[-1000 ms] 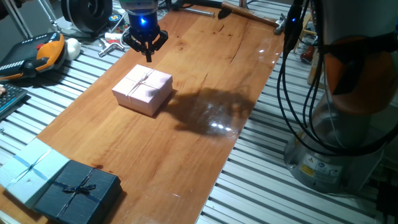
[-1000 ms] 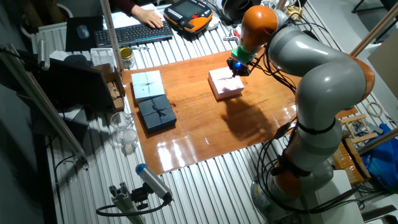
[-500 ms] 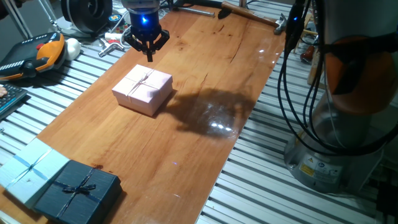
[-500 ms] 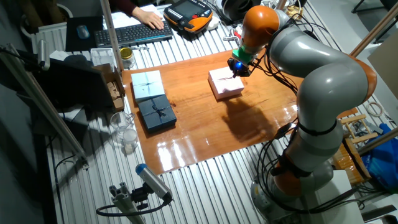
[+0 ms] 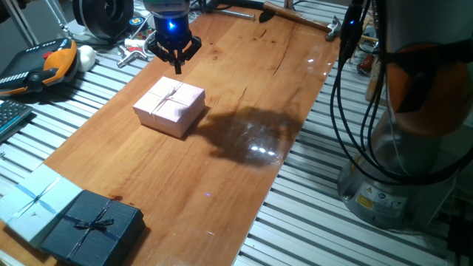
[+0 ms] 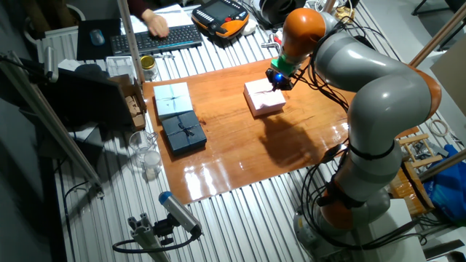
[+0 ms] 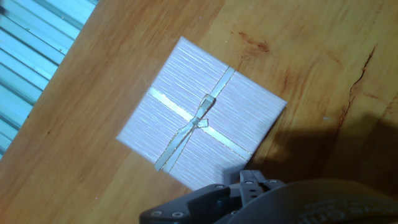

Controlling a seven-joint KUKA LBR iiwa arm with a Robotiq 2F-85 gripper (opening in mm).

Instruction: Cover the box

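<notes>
The box (image 5: 169, 107) is seated flat on the wooden tabletop (image 5: 222, 170) toward its far end, closed by a pale-pink lid crossed by a thin ribbon tied in a bow (image 7: 200, 121); nothing is in contact with it. The pincer (image 5: 176, 65) is held above and just beyond the box's far edge, clear of the lid, with nothing in its grasp; its fingers are closed. A dark navy box (image 5: 92, 227) and a light blue box (image 5: 33, 199) are set side by side, touching, at the near corner, well apart from the box.
</notes>
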